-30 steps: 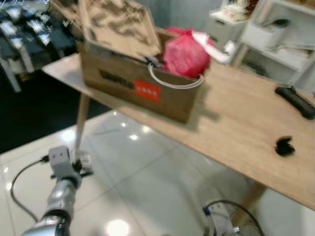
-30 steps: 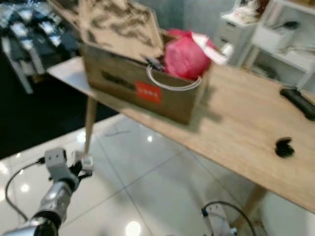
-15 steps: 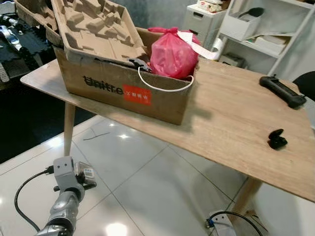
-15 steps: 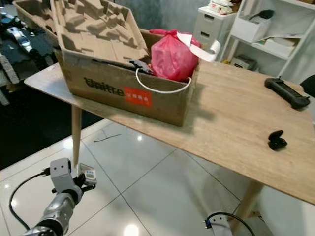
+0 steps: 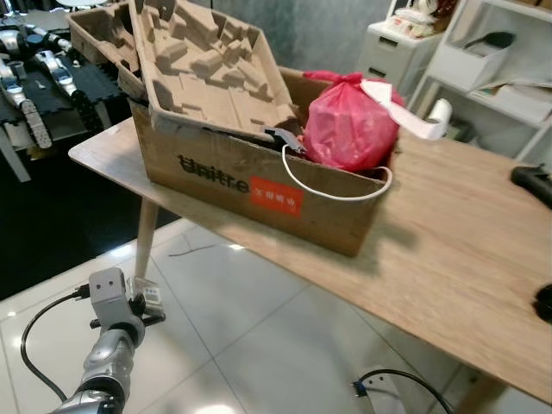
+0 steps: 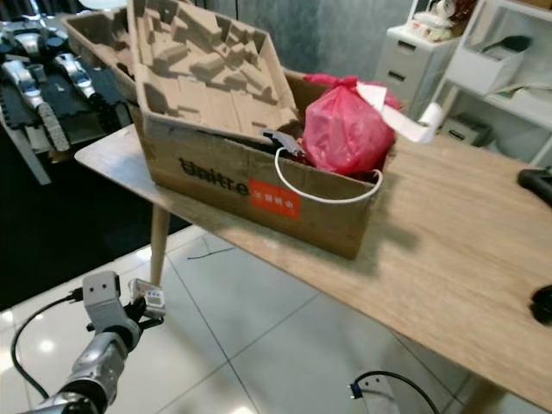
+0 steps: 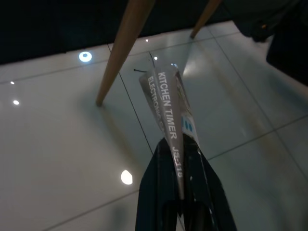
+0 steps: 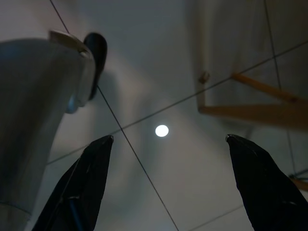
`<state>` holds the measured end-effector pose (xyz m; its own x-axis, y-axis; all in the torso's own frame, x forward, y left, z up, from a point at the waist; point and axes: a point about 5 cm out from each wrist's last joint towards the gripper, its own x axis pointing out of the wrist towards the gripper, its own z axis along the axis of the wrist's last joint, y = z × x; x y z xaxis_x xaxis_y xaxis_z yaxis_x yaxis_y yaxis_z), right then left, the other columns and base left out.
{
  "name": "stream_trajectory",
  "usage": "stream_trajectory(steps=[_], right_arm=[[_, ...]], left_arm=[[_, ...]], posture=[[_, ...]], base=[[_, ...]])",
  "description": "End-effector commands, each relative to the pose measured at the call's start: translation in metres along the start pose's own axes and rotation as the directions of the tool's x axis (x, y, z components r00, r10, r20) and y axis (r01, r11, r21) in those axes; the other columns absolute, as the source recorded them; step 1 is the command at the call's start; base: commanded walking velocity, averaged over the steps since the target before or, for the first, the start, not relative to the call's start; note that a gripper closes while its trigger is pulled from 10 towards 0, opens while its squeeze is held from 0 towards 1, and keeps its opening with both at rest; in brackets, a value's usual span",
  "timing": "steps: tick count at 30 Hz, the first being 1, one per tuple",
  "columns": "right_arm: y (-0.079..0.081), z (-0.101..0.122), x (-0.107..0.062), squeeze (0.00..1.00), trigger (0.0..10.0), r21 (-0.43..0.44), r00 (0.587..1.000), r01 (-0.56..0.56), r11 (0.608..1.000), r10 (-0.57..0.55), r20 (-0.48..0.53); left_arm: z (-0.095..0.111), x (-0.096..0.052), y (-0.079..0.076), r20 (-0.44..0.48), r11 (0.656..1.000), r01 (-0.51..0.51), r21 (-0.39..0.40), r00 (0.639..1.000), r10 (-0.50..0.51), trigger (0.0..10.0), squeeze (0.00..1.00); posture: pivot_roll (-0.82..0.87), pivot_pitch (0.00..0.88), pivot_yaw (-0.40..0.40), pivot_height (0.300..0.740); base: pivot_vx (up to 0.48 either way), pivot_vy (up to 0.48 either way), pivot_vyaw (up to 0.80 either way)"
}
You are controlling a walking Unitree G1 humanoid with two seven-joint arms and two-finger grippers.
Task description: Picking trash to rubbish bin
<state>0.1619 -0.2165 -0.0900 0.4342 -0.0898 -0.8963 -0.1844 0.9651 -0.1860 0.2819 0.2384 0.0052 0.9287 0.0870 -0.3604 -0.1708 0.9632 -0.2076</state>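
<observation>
My left gripper point(image 7: 178, 144) is shut on a flattened grey package point(image 7: 168, 106) printed "KITCHEN TIMER", held low over the white tile floor. In the eye views that package point(image 5: 147, 296) shows at the tip of my left arm point(image 5: 110, 345), beside a wooden table leg point(image 5: 144, 240). My right gripper point(image 8: 168, 139) hangs open above the floor with nothing between its fingers point(image 8: 91, 178). A cardboard box point(image 5: 259, 177) on the wooden table point(image 5: 448, 259) holds a tied red bag point(image 5: 349, 129) and moulded pulp trays point(image 5: 207, 65).
A white cord point(image 5: 332, 185) loops over the box front. A black controller point(image 5: 535, 183) and a small black object point(image 5: 543, 302) lie at the table's right. White shelves point(image 5: 492, 60) stand behind. Dark racks point(image 5: 43, 86) are at the left. A black cable point(image 5: 397, 384) lies by my right arm.
The whole picture has shifted right, so the camera has turned left. My left gripper still holds the package low by the table leg.
</observation>
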Motion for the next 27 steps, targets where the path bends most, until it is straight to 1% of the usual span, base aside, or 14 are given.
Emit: stream_trajectory(steps=[1,3,5,7,12,14,17,18,19,22,23,24,25,27], right_arm=[[-0.004,-0.006,-0.001,0.0,10.0,0.005,1.0,0.015,1.0,-0.015,-0.018],[-0.003,-0.007,-0.001,0.0,10.0,0.003,1.0,0.014,1.0,-0.014,-0.022],[-0.002,-0.009,-0.001,0.0,10.0,0.0,1.0,0.013,1.0,-0.013,-0.026],[-0.002,-0.009,-0.001,0.0,10.0,-0.001,1.0,0.012,1.0,-0.012,-0.027],[-0.001,-0.014,-0.001,0.0,10.0,-0.018,0.999,0.01,1.0,-0.011,-0.04],[0.0,-0.017,-0.001,0.0,10.0,-0.022,0.999,0.01,1.0,-0.011,-0.046],[0.0,-0.017,-0.002,0.0,10.0,-0.024,0.999,0.009,1.0,-0.01,-0.049],[0.001,-0.02,-0.002,0.0,10.0,-0.029,0.998,0.008,1.0,-0.009,-0.055],[0.001,-0.02,-0.002,0.0,10.0,-0.029,0.998,0.008,1.0,-0.009,-0.055],[0.001,-0.023,-0.002,0.0,10.0,-0.034,0.998,0.005,0.999,-0.007,-0.062],[0.0,-0.025,-0.002,0.0,10.0,-0.039,0.998,0.005,0.999,-0.007,-0.066],[0.0,-0.026,-0.003,0.0,10.0,-0.04,0.998,0.004,0.999,-0.007,-0.068],[0.0,-0.026,-0.003,0.0,10.0,-0.04,0.998,0.004,0.999,-0.007,-0.068],[0.0,-0.027,-0.003,0.0,10.0,-0.044,0.997,0.004,0.999,-0.008,-0.072]], left_arm=[[0.002,0.001,-0.003,0.021,1.0,0.023,0.008,1.0,-0.023,10.0,0.0],[0.007,0.002,-0.006,0.042,0.999,0.052,0.014,0.998,-0.052,10.0,0.0],[0.01,0.003,-0.006,0.047,0.997,0.06,0.04,0.997,-0.062,10.0,0.0],[0.013,0.004,-0.005,0.061,0.998,0.057,0.032,0.996,-0.059,10.0,0.0],[0.037,0.007,0.009,0.15,1.0,-0.022,0.015,0.988,0.019,10.0,0.0],[0.054,0.007,0.016,0.223,0.999,-0.044,0.011,0.974,0.041,10.0,0.0],[0.063,0.007,0.02,0.257,0.999,-0.054,-0.003,0.965,0.052,10.0,0.0],[0.082,0.005,0.03,0.337,0.997,-0.077,-0.027,0.938,0.082,10.0,0.0],[0.082,0.005,0.03,0.337,0.997,-0.077,-0.027,0.938,0.082,10.0,0.0],[0.106,0.0,0.045,0.427,0.992,-0.116,-0.052,0.895,0.127,10.0,0.0],[0.125,-0.007,0.062,0.49,0.982,-0.168,-0.087,0.851,0.189,10.0,0.0],[0.133,-0.012,0.072,0.513,0.973,-0.202,-0.11,0.827,0.23,10.0,0.0],[0.133,-0.012,0.072,0.513,0.973,-0.202,-0.11,0.827,0.23,10.0,0.0],[0.145,-0.022,0.091,0.55,0.946,-0.28,-0.162,0.77,0.322,10.0,0.0]], posture=[[0.05,0.097,-0.037,0.74],[0.05,0.098,-0.037,0.74],[0.05,0.1,-0.037,0.74],[0.05,0.1,-0.037,0.74],[0.05,0.104,-0.036,0.74],[0.05,0.104,-0.036,0.74],[0.05,0.104,-0.036,0.74],[0.05,0.106,-0.036,0.74],[0.05,0.106,-0.036,0.74],[0.05,0.107,-0.038,0.74],[0.05,0.107,-0.038,0.74],[0.06,0.109,-0.039,0.74],[0.06,0.109,-0.039,0.74],[0.06,0.109,-0.039,0.74]], base=[[0.0,0.0,0.0],[0.0,0.0,0.0],[0.0,-0.472,0.0],[0.0,-0.472,0.0],[0.0,0.0,0.0],[0.0,0.0,0.0],[0.0,0.0,0.0],[0.0,0.0,0.0],[0.0,0.0,0.0],[0.0,0.0,0.0],[0.0,0.0,0.0],[0.0,0.0,0.0],[0.0,0.0,0.0],[0.0,0.0,0.0]])
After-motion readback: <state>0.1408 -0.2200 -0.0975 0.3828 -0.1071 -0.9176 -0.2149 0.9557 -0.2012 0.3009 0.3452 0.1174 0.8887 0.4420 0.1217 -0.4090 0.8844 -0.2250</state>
